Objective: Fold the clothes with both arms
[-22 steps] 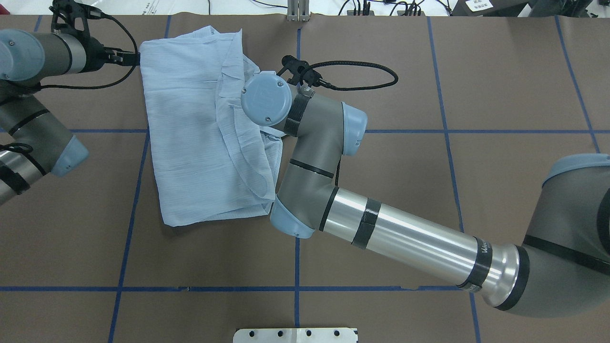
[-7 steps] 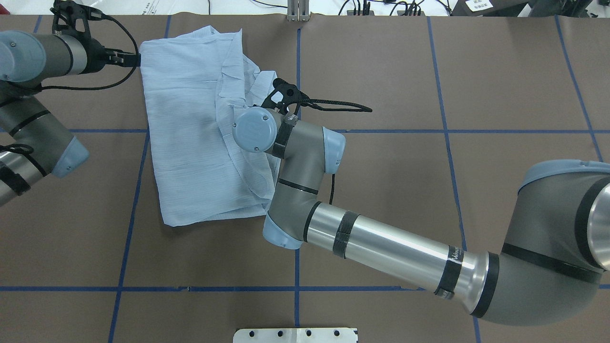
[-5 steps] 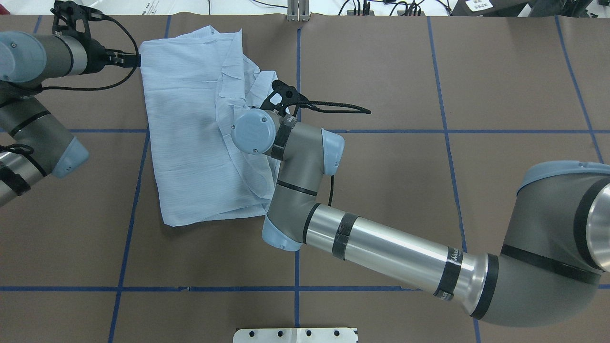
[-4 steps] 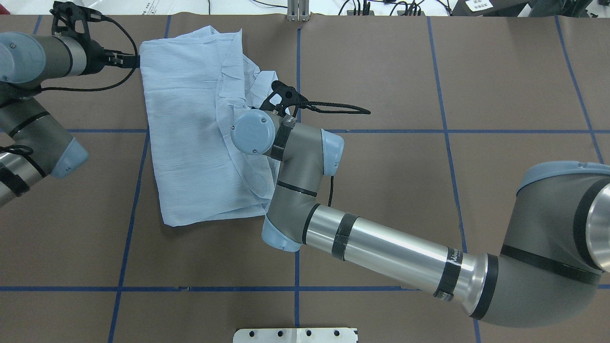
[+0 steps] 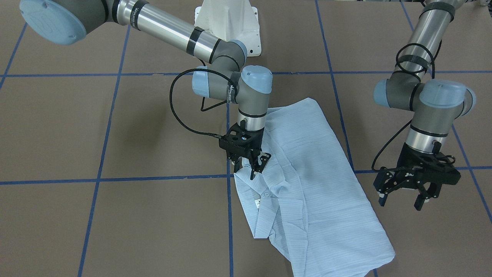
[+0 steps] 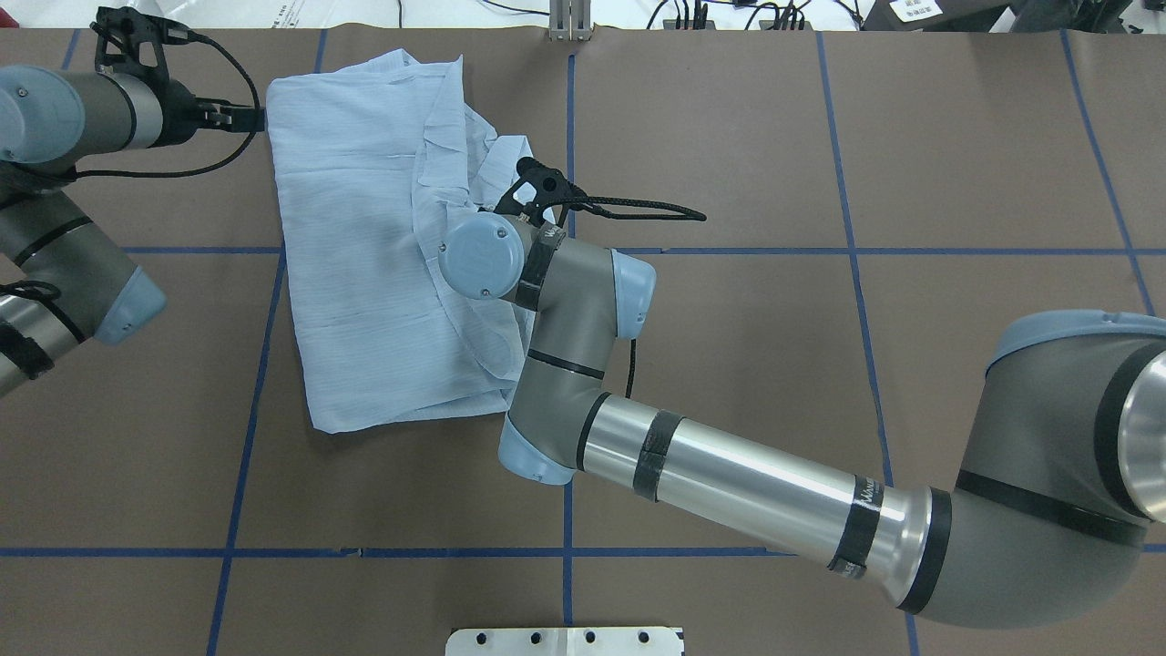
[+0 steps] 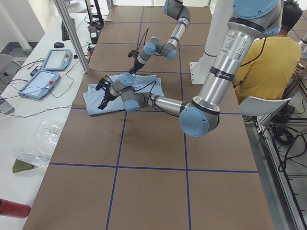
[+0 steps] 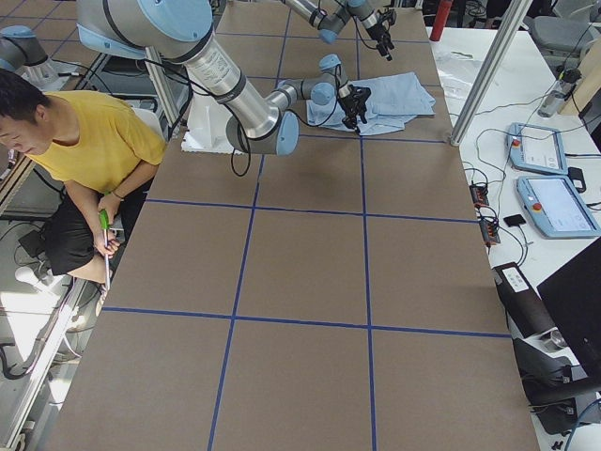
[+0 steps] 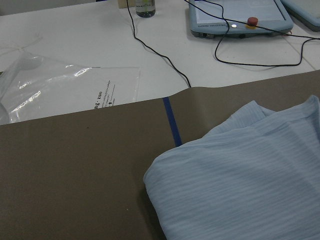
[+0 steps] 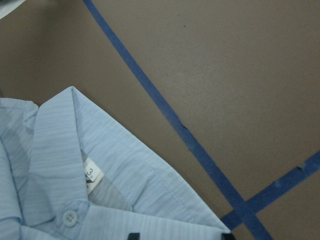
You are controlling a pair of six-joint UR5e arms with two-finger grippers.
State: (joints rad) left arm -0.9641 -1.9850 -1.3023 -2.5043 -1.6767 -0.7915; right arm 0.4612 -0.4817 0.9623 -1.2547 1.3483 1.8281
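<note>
The clothes are one light-blue striped shirt [image 5: 315, 192] lying partly folded on the brown table [image 5: 115, 134], collar and buttons on its right-arm side. My right gripper [image 5: 250, 166] hangs open just over the collar edge [image 10: 125, 165], which shows a size tag and one button. In the overhead view its wrist [image 6: 483, 255] hides it. My left gripper [image 5: 399, 198] is open, empty, and hovers beside the shirt's opposite long edge, near the far corner [image 9: 165, 175]. The shirt [image 6: 364, 255] lies between the two arms.
Blue tape lines [image 6: 255, 364] grid the table. The white pedestal base [image 5: 226, 19] stands on the near side of the shirt. Past the far table edge lie teach pendants [image 9: 240, 17], cables and a plastic bag [image 9: 55, 85]. A seated person in yellow [image 8: 94, 141] is beside the robot.
The right arm has come down toward the collar and is now still. The left gripper has stayed almost still beside the shirt corner. The shirt has not moved.
</note>
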